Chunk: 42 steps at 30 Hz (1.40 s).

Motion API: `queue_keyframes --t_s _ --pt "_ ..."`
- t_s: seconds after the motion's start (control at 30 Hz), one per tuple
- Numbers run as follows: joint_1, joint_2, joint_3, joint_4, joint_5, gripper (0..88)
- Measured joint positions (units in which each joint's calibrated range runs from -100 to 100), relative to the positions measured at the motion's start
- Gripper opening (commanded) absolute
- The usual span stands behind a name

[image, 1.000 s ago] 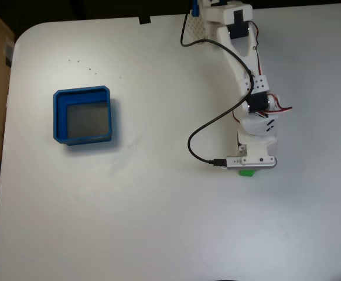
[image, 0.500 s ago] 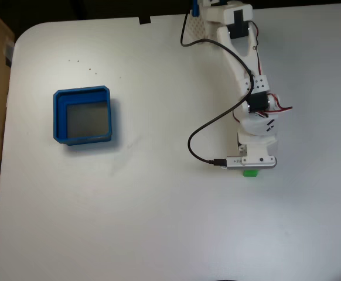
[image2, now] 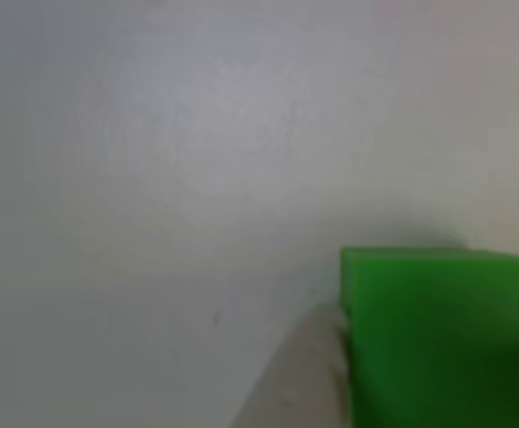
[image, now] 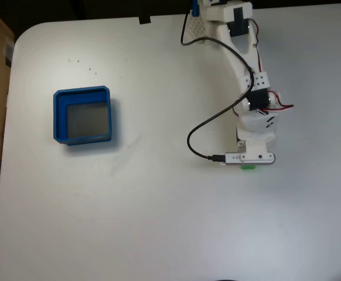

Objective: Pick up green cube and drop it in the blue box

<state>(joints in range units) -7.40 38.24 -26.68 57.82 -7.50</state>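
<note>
White table — rounded corner.

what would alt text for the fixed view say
A white robot arm reaches down over a white table, its gripper covering most of a green cube. An empty blue box sits far left.

White arm reaches downward (pincer hidden beneath).

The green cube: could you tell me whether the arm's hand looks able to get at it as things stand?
Probably yes. In the fixed view the hand is right over the green cube, which peeks out from under it, with nothing else nearby on the table. In the other view the cube sits very close. The fingers seem to be closed on it already.
</note>
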Motion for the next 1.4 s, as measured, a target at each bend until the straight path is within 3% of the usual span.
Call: queue_keyframes --t_s 0.67,1.4 --pt "2.6 -15.9 0.0 12.5 0.0 1.7" --pt "23.0 -18.2 0.0 17.3 0.0 1.7"
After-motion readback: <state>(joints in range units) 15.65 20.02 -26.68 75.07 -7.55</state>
